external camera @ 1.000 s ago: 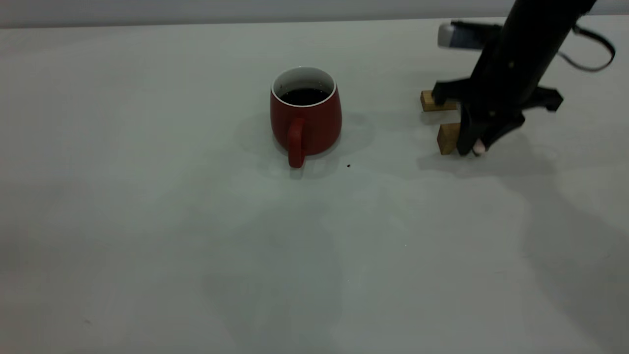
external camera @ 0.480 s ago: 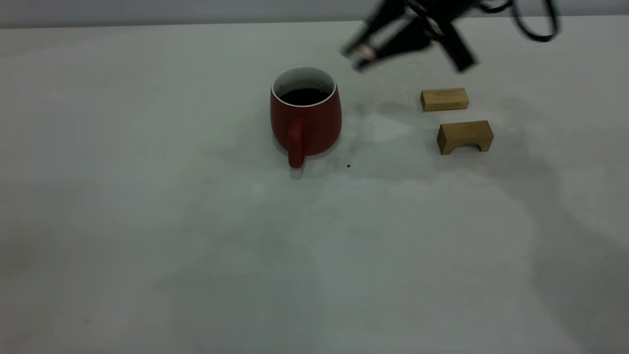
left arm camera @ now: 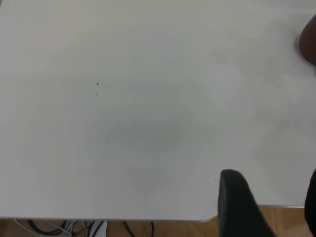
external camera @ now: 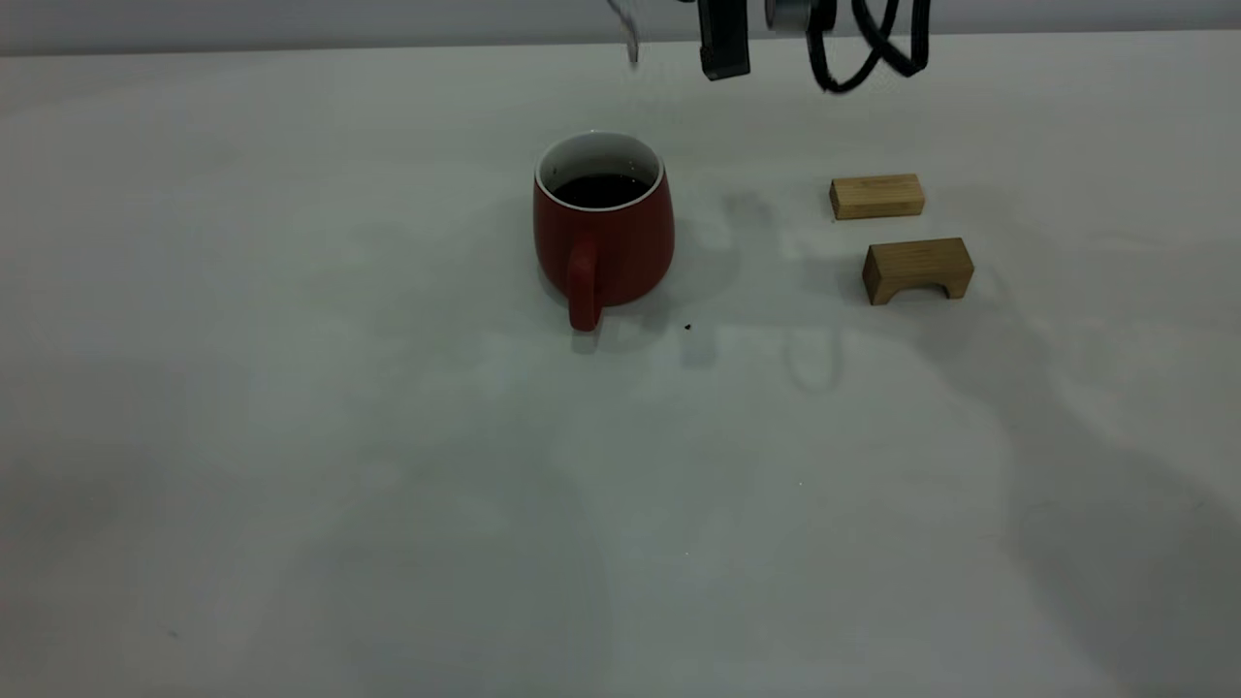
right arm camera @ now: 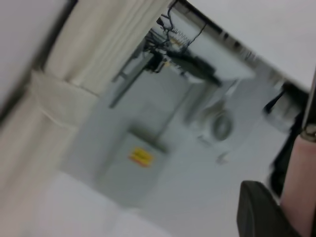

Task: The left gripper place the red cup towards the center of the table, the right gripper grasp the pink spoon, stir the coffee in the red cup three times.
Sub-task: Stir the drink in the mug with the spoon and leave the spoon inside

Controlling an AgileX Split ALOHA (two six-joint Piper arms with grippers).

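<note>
The red cup [external camera: 603, 233] stands upright mid-table [external camera: 291, 436], handle toward the camera, with dark coffee [external camera: 601, 189] inside. Its edge also shows in the left wrist view as a red cup sliver [left arm camera: 309, 44]. My right gripper [right arm camera: 285, 200] is shut on the pink spoon [right arm camera: 302, 182]; in the exterior view only dark parts of the right arm [external camera: 723, 44] and the spoon's blurred grey tip [external camera: 630, 34] show at the top edge, above and just behind the cup. My left gripper [left arm camera: 271, 178] stands open and empty over the table's edge, well away from the cup.
Two tan wooden blocks lie right of the cup: a flat block [external camera: 876, 196] and an arch-shaped block [external camera: 917, 269]. A black cable loop [external camera: 863, 48] hangs from the right arm. In the left wrist view the table edge [left arm camera: 148, 218] borders the floor and cables.
The right gripper has risen from the wooden blocks with the spoon and swung left and up, to above and behind the cup. The cup and blocks have not moved.
</note>
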